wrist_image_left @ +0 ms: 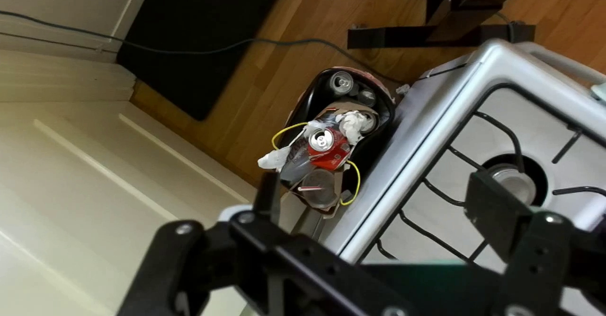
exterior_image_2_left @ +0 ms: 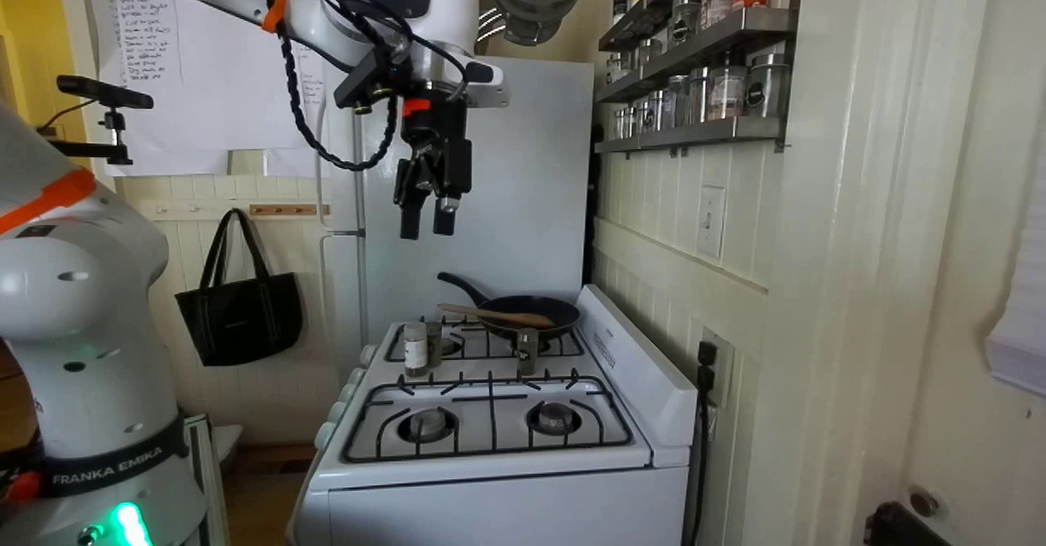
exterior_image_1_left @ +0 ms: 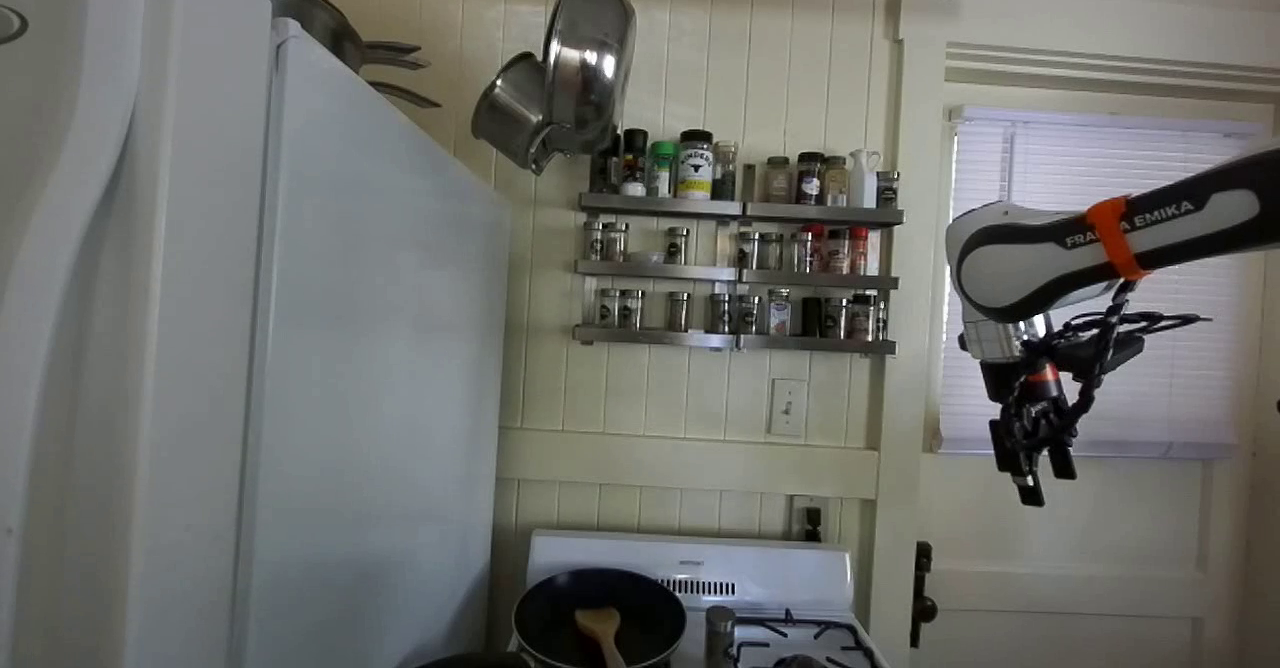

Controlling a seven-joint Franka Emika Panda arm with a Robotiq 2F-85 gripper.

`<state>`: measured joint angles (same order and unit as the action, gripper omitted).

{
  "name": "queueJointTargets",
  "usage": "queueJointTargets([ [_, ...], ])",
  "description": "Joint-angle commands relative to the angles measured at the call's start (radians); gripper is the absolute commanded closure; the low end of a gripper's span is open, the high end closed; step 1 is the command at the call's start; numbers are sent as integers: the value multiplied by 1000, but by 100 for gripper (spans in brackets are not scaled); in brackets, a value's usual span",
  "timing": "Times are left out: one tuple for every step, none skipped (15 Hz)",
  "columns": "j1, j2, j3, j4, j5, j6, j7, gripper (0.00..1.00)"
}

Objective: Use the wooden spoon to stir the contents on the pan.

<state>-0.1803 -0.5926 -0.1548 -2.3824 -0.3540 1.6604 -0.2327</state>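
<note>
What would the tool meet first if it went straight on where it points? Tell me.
Most likely the trash bin beside the gas stove, though depth is unclear; the tool might clip the stove's edge first.

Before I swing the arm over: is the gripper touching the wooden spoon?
Apart: both exterior views show a clear gap, the open gripper hanging higher than the wooden spoon.

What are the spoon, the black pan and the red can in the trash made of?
The spoon looks like wood: dull and tan. The black pan may be coated metal, judging by its smooth, dark inside, just a guess. The red can seems to be metal: shiny silvery top, printed side.
</note>
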Motion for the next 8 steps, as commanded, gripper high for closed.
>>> queueJointTargets([
  [52,39,74,15,102,-89,176,0],
  [68,46,95,16,141,-114,218,0],
  [81,53,115,10,180,-116,270,0],
  [92,60,135,6,220,-107,329,0],
  [108,73,150,6,276,-96,375,0],
  [117,87,167,3,319,-75,426,0],
  [131,103,186,7,368,-57,468,0],
  [142,119,202,6,404,-26,500,0],
])
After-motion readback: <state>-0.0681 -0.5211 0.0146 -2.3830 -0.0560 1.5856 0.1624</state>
